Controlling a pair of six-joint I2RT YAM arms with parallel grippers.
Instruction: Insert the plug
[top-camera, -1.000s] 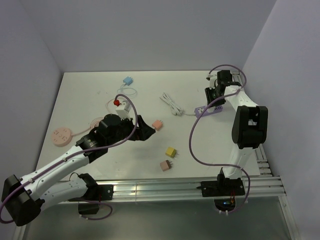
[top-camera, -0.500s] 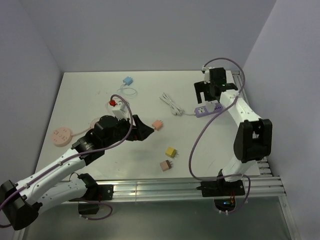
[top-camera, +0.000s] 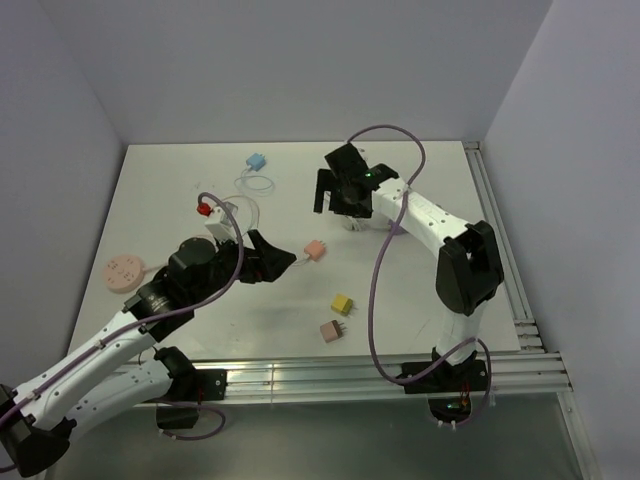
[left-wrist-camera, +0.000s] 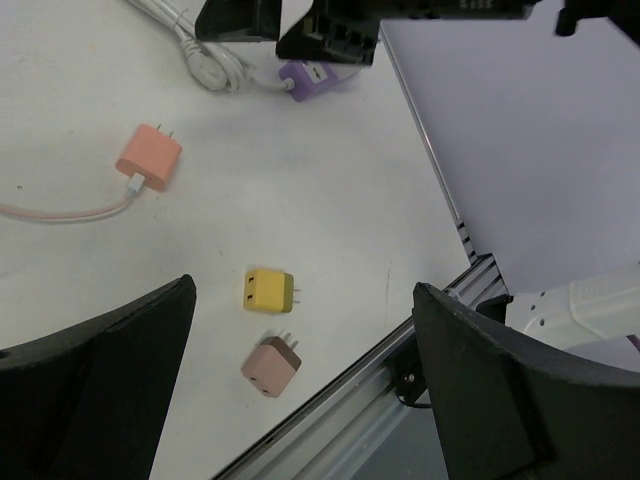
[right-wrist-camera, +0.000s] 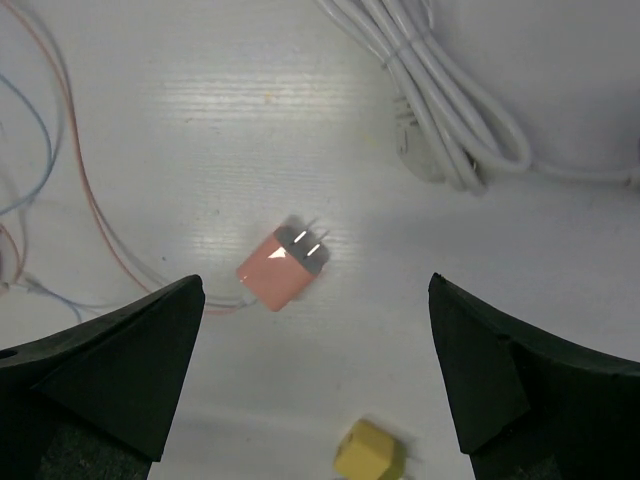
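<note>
A salmon-pink plug (top-camera: 315, 249) on a thin pink cable lies mid-table, prongs toward the far right; it also shows in the left wrist view (left-wrist-camera: 150, 157) and in the right wrist view (right-wrist-camera: 282, 265). My left gripper (top-camera: 272, 258) hovers just left of it, open and empty (left-wrist-camera: 303, 300). My right gripper (top-camera: 335, 200) hangs open above the table, beyond the plug (right-wrist-camera: 315, 285), holding nothing. A purple power strip (left-wrist-camera: 305, 75) peeks out under the right gripper in the left wrist view; from above the right arm hides it.
A yellow plug (top-camera: 342, 303) and a brownish-pink plug (top-camera: 332, 330) lie near the front. A bundled white cable (right-wrist-camera: 440, 110) sits by the right gripper. A blue plug (top-camera: 257, 160) is at the back and a pink round disc (top-camera: 124, 272) at the left. A rail (left-wrist-camera: 400, 340) borders the front.
My right arm has swung left, from the power strip at the right to above the white cable, and its jaws have opened wide. The left gripper has drifted slightly left and nearer.
</note>
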